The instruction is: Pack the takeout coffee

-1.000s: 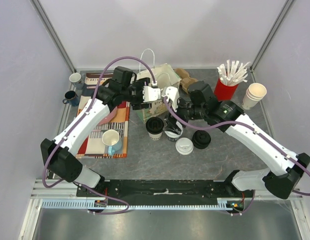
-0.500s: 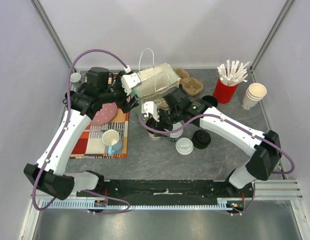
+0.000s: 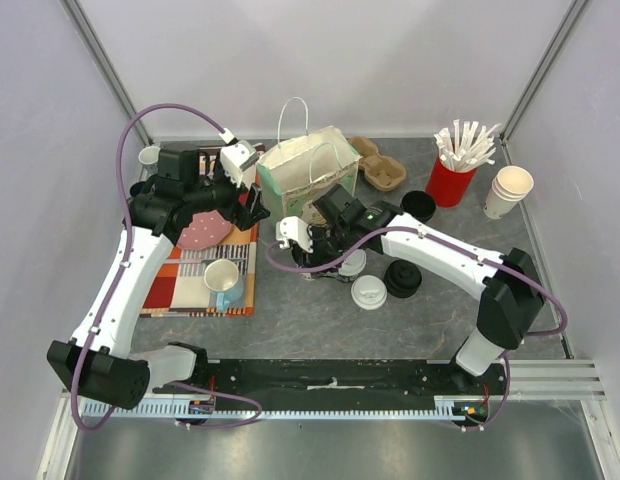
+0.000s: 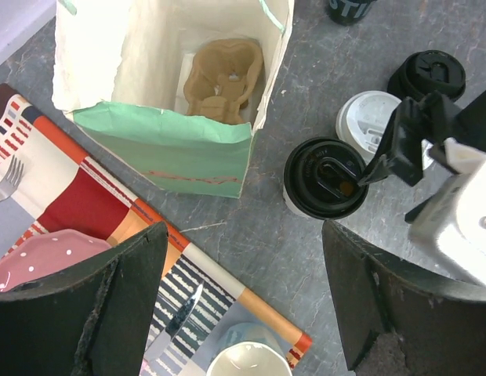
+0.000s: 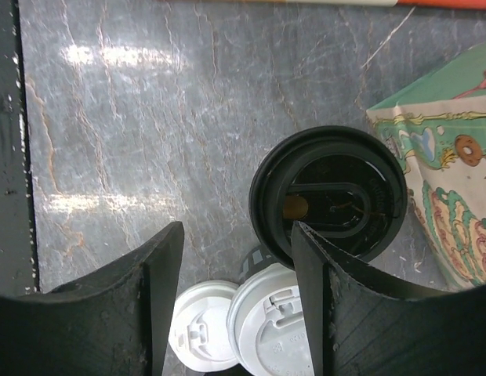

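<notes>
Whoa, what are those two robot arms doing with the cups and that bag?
They're packing takeout coffee. The paper bag stands open with a cardboard cup tray inside and no cups showing in it. The right gripper hangs open over a black-lidded cup beside the bag, holding nothing. The left gripper is open and empty too, hovering near the bag. White-lidded cups sit on the table close by.

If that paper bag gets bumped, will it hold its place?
Probably not: the paper bag looks thin-walled and shows just a cardboard carrier inside, so it is likely light and apt to slide. Its open top would probably crumple rather than resist.
</notes>
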Controlling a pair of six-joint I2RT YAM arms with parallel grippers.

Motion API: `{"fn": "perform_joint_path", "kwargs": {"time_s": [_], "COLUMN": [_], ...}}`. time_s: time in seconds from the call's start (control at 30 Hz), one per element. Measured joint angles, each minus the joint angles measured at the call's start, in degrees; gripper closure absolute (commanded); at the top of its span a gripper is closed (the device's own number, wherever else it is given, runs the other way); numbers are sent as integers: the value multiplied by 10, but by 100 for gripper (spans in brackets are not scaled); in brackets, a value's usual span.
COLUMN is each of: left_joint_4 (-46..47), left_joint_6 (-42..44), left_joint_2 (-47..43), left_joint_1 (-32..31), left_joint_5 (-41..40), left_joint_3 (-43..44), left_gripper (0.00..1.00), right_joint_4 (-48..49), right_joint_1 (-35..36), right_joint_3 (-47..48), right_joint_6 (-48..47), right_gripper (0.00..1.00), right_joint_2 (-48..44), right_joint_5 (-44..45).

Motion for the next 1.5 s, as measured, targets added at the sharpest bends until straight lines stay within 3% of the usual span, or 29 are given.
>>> {"fn": "perform_joint_path", "kwargs": {"time_s": [0.67, 1.0, 1.5], "left_joint_4": [4, 4, 3], "left_joint_6": [-3, -3, -3], "left_joint_2": [7, 8, 12], "left_joint_1": [0, 0, 0], "left_joint_5": [14, 14, 14], "left_joint_3": [0, 0, 0], "left_gripper": [15, 15, 15], "right_joint_4": [-23, -23, -31], "right_joint_1": [0, 1, 15], "right_joint_3": [42, 53, 55], "right_joint_6": [-53, -76, -86], "right_gripper": [41, 59, 76], "right_joint_2": [66, 73, 70], "right_joint_5": [39, 52, 64]}}
